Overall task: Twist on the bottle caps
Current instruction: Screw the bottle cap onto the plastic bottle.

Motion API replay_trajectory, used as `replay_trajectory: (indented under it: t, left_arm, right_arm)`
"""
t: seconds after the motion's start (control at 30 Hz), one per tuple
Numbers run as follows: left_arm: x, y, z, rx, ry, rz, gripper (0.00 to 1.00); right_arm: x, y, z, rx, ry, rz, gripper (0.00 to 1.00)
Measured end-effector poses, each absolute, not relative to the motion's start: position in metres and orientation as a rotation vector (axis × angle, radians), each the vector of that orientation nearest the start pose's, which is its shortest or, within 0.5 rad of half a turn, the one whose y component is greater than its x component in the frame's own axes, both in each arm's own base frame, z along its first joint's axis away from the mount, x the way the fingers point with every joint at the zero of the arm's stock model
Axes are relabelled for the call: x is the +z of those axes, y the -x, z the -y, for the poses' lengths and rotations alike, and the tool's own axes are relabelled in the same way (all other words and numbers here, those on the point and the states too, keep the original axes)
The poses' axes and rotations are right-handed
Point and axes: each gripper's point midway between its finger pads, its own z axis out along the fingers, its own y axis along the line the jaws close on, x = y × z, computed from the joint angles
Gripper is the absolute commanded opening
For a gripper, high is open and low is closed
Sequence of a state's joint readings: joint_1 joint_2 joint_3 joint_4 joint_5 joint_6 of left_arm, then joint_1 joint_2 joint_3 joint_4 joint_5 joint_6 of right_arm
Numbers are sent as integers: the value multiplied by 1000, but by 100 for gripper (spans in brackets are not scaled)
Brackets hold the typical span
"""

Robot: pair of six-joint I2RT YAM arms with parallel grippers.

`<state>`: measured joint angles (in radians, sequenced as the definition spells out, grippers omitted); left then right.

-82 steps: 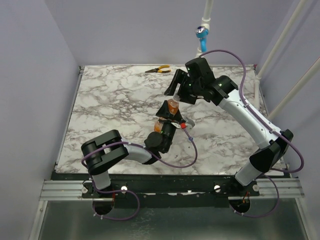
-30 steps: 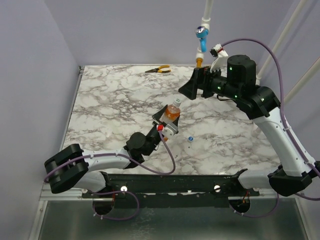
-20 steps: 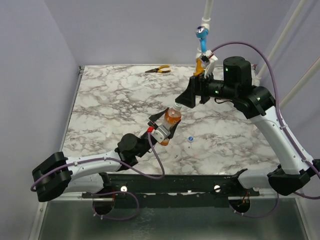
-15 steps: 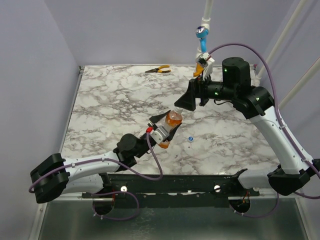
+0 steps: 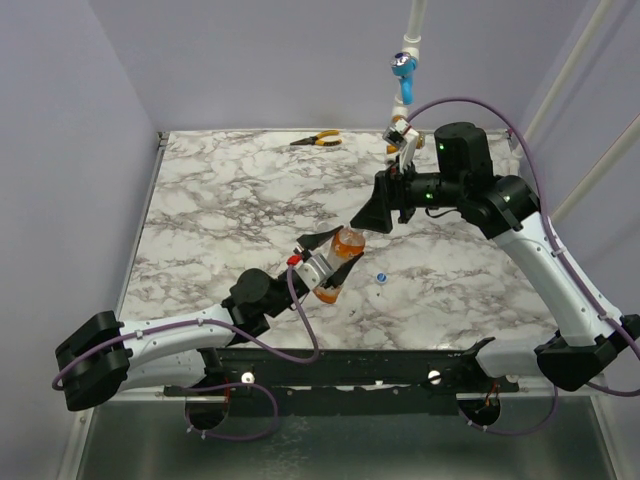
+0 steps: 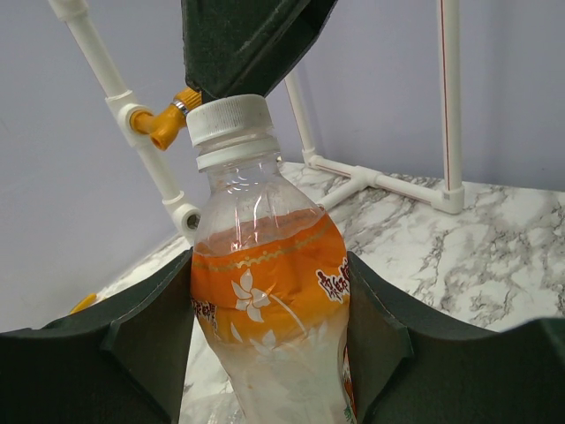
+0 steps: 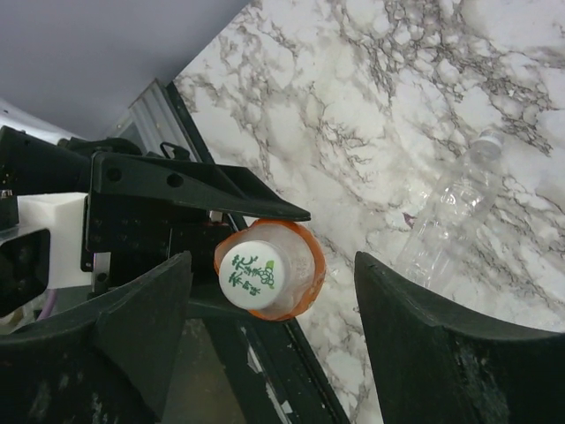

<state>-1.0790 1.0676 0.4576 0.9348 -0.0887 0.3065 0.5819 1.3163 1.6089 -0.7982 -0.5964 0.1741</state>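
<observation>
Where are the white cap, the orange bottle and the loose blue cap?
white cap (image 6: 228, 124), left wrist view, ribbed side wall
orange bottle (image 6: 265, 278), left wrist view, orange middle of the body
blue cap (image 5: 381, 277), top external view, its visible top

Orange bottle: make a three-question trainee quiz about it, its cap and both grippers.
1. True or false: the white cap sits on the bottle.
2. Fill in: the right gripper stands ___ on either side of that cap, not touching it.
3. The bottle is held by: A) the left gripper B) the right gripper C) nothing.
Key: 1 true; 2 open; 3 A.
</observation>
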Motion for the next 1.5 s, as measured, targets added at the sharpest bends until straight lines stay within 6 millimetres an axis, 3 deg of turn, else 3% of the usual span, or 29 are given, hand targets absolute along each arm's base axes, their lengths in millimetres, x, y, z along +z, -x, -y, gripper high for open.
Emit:
replay_trajectory:
  t: [0.33, 0.97, 1.5]
  left_arm:
    - [294, -200, 319, -632, -756, -1029, 30]
    - [291, -202, 319, -626, -761, -1041, 30]
    - [285, -207, 318, -608, -762, -1060, 30]
  right_arm:
    - [356, -218, -277, 1103, 834, -2009, 63]
    - [349, -218, -279, 1106, 838, -2032, 54]
    - [339, -223, -281, 1092, 796, -2084, 31]
